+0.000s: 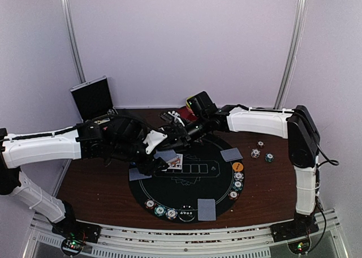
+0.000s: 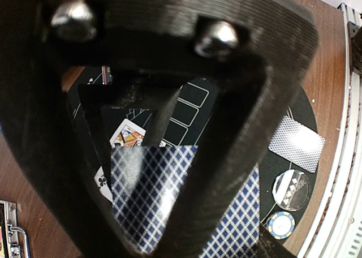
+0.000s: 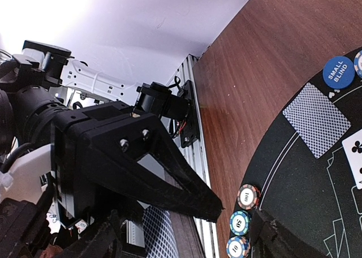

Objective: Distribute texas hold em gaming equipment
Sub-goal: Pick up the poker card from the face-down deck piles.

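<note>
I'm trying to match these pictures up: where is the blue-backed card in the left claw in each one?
Top external: the blue-backed card sits centre, slightly left.
Left wrist: the blue-backed card fills the lower middle.
Right wrist: the blue-backed card is at the bottom edge, left of centre.
Shared landmark: the round black mat.

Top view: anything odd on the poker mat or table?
One white-faced court card lies face-up on the round black felt mat, while other dealt cards, like the blue-backed card at right, are face-down. Three striped poker chips sit off the mat on the brown wooden table.
</note>
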You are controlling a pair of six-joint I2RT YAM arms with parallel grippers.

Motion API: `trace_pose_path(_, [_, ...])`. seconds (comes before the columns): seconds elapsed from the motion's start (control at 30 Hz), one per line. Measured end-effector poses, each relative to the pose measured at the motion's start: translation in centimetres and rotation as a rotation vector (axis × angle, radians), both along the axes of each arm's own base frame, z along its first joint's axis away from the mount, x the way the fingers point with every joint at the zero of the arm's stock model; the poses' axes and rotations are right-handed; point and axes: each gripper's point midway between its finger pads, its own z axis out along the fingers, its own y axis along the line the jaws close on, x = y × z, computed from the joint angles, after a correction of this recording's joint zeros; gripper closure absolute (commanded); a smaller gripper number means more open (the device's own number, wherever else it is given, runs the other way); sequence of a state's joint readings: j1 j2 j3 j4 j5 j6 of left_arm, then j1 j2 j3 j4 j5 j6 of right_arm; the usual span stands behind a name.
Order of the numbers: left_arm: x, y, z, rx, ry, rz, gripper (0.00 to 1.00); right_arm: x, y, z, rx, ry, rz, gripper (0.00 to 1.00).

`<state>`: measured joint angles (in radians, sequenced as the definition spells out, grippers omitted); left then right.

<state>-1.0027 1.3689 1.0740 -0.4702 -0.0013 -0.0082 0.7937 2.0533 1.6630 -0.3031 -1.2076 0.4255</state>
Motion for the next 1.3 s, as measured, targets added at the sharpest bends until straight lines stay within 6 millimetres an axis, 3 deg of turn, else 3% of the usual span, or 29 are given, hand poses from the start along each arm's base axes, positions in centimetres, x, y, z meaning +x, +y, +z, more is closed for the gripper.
trace_pose_path(0.33, [0.0, 0.0, 0.0, 0.000, 0.000, -0.001, 0.37, -0.5, 0.3, -0.5, -0.017, 0.006, 0.008, 0.24])
trace_pose_path(0.73, [0.0, 0.0, 0.0, 0.000, -0.002, 0.001, 0.37, -0.4, 0.3, -2.1, -0.051, 0.010, 0.007, 0.41])
trace_pose_path(0.93, [-0.1, 0.2, -0.2, 0.008, 0.001, 0.000, 0.37, -0.6, -0.1, -2.7, -0.066, -0.001, 0.019, 0.48])
trace_pose_path(1.3, [-0.2, 0.9, -1.3, 0.048, 0.004, 0.011, 0.37, 0.4, -1.9, -3.7, -0.102, -0.022, 0.011, 0.49])
